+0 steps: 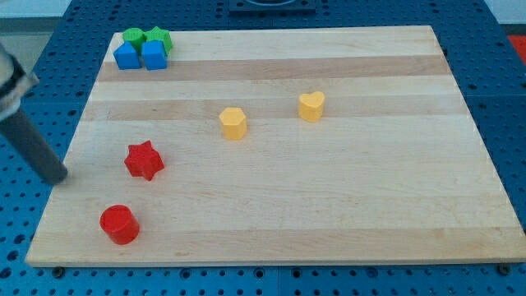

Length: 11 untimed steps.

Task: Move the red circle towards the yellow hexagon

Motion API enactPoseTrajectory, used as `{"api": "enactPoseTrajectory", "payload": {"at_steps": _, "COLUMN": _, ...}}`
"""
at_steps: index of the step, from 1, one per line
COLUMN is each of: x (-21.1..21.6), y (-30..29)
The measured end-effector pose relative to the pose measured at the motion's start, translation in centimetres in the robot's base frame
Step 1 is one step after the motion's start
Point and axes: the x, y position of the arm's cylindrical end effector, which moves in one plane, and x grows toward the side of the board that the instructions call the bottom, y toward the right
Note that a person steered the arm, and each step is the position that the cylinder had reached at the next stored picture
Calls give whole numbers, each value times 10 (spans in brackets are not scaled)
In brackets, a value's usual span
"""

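Note:
The red circle [119, 224] lies near the board's bottom left corner. The yellow hexagon [233, 123] sits near the board's middle, up and to the right of the red circle. My tip [57, 178] is at the board's left edge, up and to the left of the red circle and apart from it. The rod slants up to the view's left edge.
A red star [144, 160] lies between the red circle and the yellow hexagon, just above the circle. A yellow heart [311, 106] sits right of the hexagon. Two blue blocks [140, 56] and two green blocks [145, 37] cluster at the wooden board's [370, 205] top left corner.

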Motion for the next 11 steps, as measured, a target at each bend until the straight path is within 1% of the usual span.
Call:
{"api": "enactPoseTrajectory", "payload": {"at_steps": 2, "x": 66, "y": 61}}
{"api": "enactPoseTrajectory", "payload": {"at_steps": 3, "x": 82, "y": 92}}
{"api": "enactPoseTrajectory", "payload": {"at_steps": 4, "x": 64, "y": 111}}
{"api": "enactPoseTrajectory", "payload": {"at_steps": 5, "x": 37, "y": 125}}
{"api": "enactPoseTrajectory", "payload": {"at_steps": 6, "x": 28, "y": 166}}
{"api": "enactPoseTrajectory", "payload": {"at_steps": 7, "x": 9, "y": 203}}
{"api": "enactPoseTrajectory", "payload": {"at_steps": 8, "x": -24, "y": 216}}
{"api": "enactPoseTrajectory", "payload": {"at_steps": 9, "x": -44, "y": 229}}
{"api": "enactPoseTrajectory", "payload": {"at_steps": 10, "x": -41, "y": 230}}
{"api": "enactPoseTrajectory", "payload": {"at_steps": 11, "x": 15, "y": 199}}
